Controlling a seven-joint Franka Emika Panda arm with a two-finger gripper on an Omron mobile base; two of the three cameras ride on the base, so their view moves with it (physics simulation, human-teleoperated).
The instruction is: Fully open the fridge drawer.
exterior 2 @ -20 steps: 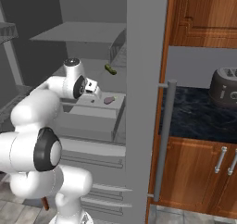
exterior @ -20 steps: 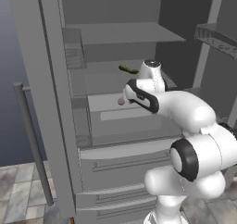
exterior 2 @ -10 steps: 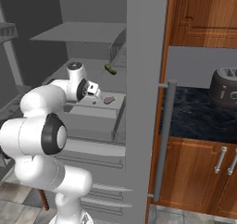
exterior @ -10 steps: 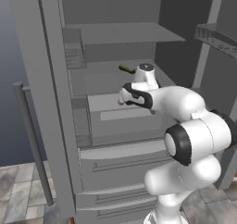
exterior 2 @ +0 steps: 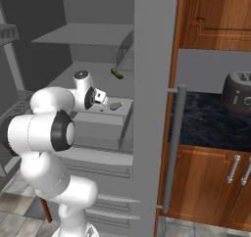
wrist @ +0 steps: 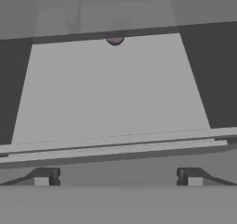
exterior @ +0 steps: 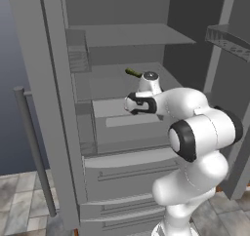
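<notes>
Tool [wrist: 118,177] spread wide over fridge drawer [wrist: 115,89]; small purplish item [wrist: 115,39] half-hidden at back.

My two base cameras flank me facing the fridge [exterior: 58,108]; my hand camera looks closely into the fridge drawer [wrist: 115,93].

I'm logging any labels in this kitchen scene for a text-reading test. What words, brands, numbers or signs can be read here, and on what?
None: no readable text in any view.
The fridge, the fridge drawer and the wooden cabinets have plain surfaces.
The toaster on the counter shows no legible marking; it is too small to tell more.
</notes>
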